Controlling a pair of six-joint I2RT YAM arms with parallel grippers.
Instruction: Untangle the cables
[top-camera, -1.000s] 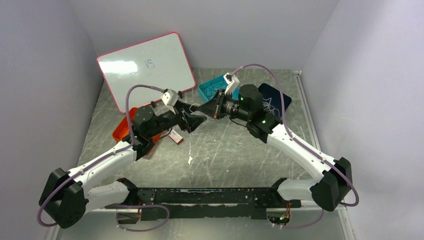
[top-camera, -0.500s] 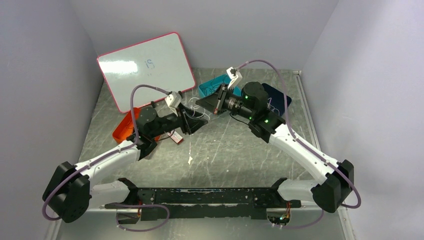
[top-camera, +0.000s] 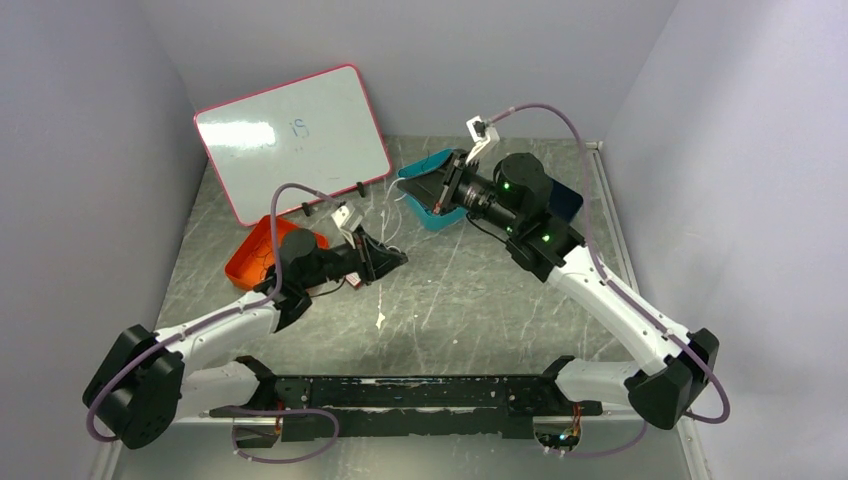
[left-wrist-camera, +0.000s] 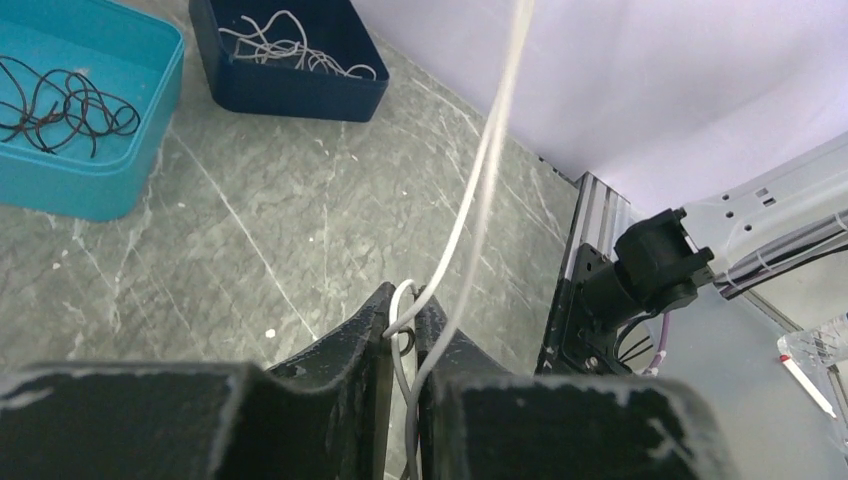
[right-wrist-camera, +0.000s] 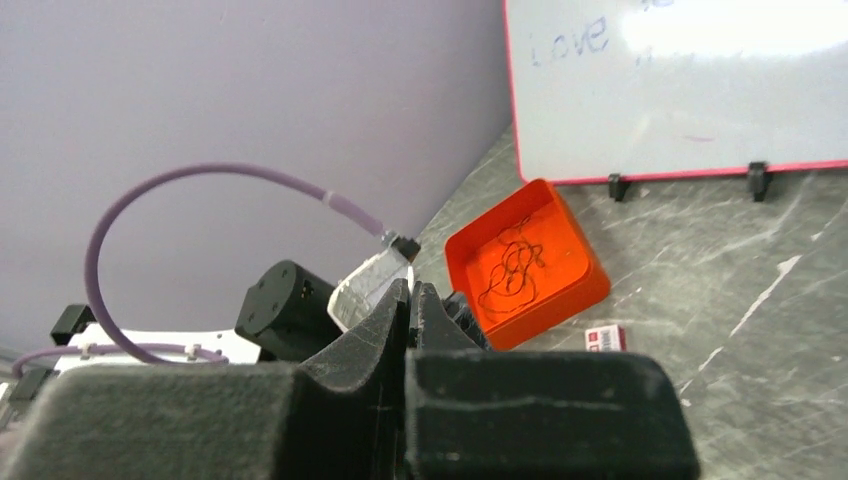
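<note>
My left gripper (left-wrist-camera: 405, 305) is shut on a white cable (left-wrist-camera: 480, 170) and on a small dark loop (left-wrist-camera: 408, 340) caught against it. From the jaws the white cable rises in loose curves, out of the top of the left wrist view. In the top view thin white strands (top-camera: 392, 212) reach from my left gripper (top-camera: 397, 258) up to my right gripper (top-camera: 440, 195). The right gripper (right-wrist-camera: 412, 290) has its jaws pressed together, and the cable between them is hidden in the right wrist view.
A teal tray (left-wrist-camera: 100, 190) holds black cables (left-wrist-camera: 60, 100). White cables (left-wrist-camera: 290, 50) lie in a navy tray (left-wrist-camera: 290, 100). An orange tray (right-wrist-camera: 560, 290) with a dark cable (right-wrist-camera: 510, 265) stands beside a small red-and-white box (right-wrist-camera: 604, 338). A whiteboard (top-camera: 290, 140) leans at the back left.
My left gripper has closed on the white cable and drawn back toward the near side. The right gripper has moved up, so the two have parted.
</note>
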